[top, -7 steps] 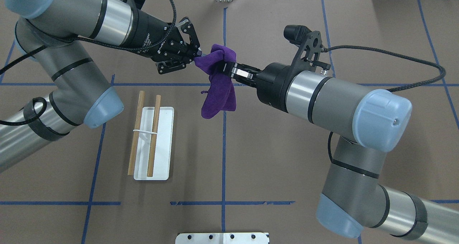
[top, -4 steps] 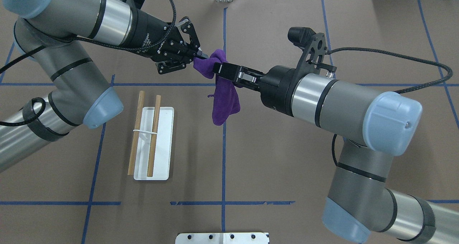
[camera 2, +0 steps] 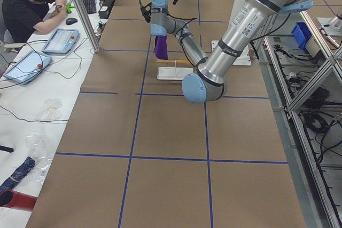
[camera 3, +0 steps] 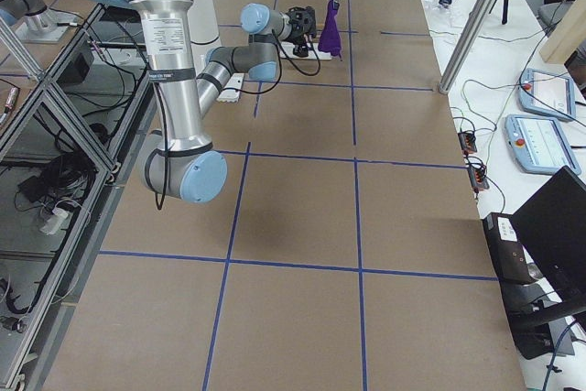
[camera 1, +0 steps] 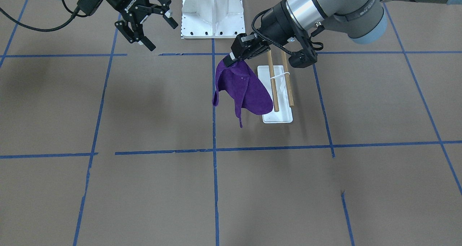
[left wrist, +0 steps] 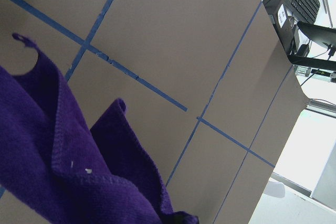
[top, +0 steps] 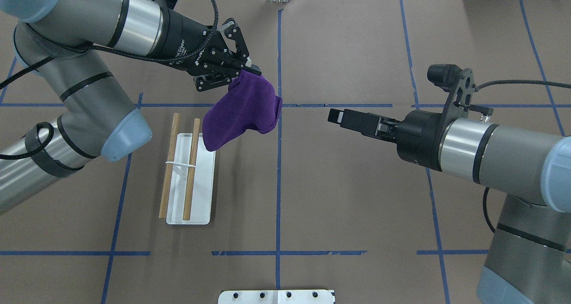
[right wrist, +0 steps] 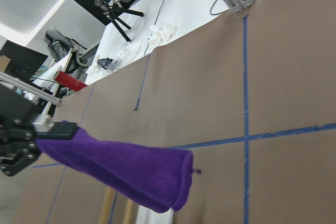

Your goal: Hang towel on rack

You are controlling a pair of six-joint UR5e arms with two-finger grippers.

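The deep-purple towel (top: 241,110) hangs from my left gripper (top: 244,73), which is shut on its top corner. It also shows in the front view (camera 1: 242,90) and in the right wrist view (right wrist: 121,174). Its lower end hangs by the far end of the rack (top: 203,197), a white base with two wooden dowels (top: 192,170); I cannot tell whether they touch. In the front view the left gripper (camera 1: 231,60) is above and beside the rack (camera 1: 278,117). My right gripper (top: 334,115) is open and empty, well to the towel's right; its spread jaws show in the front view (camera 1: 162,35).
A white bolted pedestal (camera 1: 213,7) stands at the robot's side of the table, its edge showing in the overhead view (top: 276,296). Blue tape lines cross the brown table. An operator (camera 2: 32,4) sits beyond the far edge.
My right gripper has let go of the towel and drawn back to the right. The towel now hangs from the left gripper alone and has swung toward the rack.
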